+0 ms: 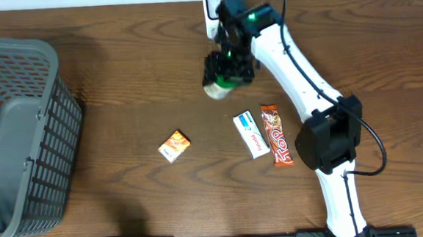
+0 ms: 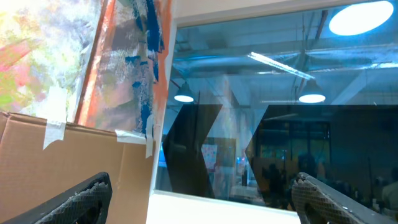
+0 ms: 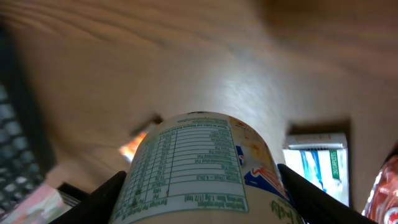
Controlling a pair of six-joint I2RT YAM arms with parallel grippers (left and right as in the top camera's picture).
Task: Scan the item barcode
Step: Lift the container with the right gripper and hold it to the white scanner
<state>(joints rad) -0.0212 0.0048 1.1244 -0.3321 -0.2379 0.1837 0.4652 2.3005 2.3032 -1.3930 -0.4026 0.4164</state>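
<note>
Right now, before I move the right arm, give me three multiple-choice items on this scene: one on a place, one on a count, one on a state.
1. Where does the grey basket stand?
A) left side of the table
B) right side
C) centre

2. How many packets lie on the table?
A) one
B) three
C) five

3. The right tool is:
A) open and empty
B) shut on the cup
C) out of view

Answers:
1 A, the overhead view shows it at the left edge.
2 B, orange packet, white packet, brown bar.
3 B, its fingers flank the labelled cup in the wrist view.
</note>
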